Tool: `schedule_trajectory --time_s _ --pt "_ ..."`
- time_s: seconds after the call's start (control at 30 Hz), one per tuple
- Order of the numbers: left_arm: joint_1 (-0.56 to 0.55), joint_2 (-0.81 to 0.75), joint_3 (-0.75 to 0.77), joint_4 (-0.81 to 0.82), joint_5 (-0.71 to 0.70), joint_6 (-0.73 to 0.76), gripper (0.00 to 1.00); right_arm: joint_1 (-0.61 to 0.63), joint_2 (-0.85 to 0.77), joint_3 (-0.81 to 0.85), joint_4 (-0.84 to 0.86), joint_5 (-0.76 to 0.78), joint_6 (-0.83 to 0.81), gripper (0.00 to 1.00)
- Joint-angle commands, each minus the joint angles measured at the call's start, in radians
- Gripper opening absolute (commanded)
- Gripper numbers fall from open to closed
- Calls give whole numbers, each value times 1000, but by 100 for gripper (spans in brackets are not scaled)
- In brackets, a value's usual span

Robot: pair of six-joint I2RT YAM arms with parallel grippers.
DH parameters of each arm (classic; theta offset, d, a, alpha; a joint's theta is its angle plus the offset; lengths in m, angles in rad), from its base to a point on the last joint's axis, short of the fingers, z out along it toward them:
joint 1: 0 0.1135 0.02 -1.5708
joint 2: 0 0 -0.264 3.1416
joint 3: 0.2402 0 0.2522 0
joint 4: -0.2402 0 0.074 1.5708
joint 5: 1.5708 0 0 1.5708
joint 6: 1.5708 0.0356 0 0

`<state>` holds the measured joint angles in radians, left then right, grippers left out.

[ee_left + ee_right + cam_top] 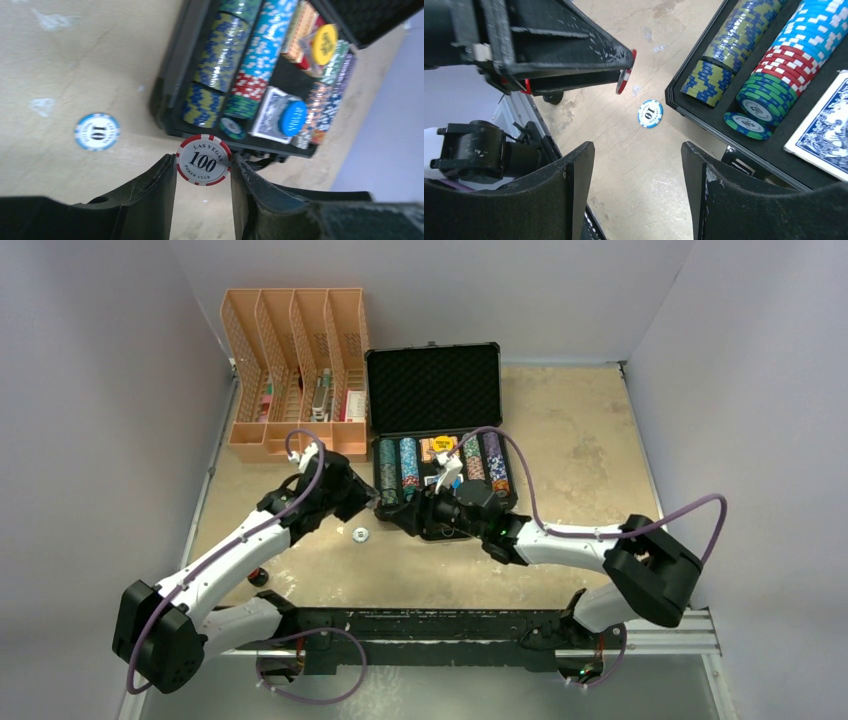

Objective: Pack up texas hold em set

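Note:
The black case (pixel 372 400) lies open with its foam lid up. Rows of poker chips (pixel 220 55) fill its left slots, and a loose green chip (pixel 746 125) lies at the end of one row. A blue card deck (pixel 267 112) carries a blue disc (pixel 292 118); a yellow disc (pixel 324 44) sits on a red deck further in. My left gripper (pixel 202 167) is shut on a red-and-white "100" chip (pixel 203 160), held above the table by the case's front left corner. A blue "10" chip (pixel 97 131) lies flat on the table. My right gripper (pixel 636 150) is open and empty, over the table beside the case's front edge.
An orange slotted file organiser (pixel 295 370) stands at the back left, next to the case. A small red-and-black bottle (pixel 258 576) lies near the left arm. Grey walls close in both sides. The two grippers (pixel 385 508) are near each other at the case's front left corner.

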<state>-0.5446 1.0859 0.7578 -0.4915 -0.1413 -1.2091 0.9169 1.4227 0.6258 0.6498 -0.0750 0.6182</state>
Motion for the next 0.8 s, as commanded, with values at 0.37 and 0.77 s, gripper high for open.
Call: schedule_trajectory --time_s 0.37,0.77 --pt "2 -32 12 215 90 -195 35 24 90 183 40 195 73 62" --pt "2 -44 -38 261 131 -241 34 25 128 222 61 243 96 35"
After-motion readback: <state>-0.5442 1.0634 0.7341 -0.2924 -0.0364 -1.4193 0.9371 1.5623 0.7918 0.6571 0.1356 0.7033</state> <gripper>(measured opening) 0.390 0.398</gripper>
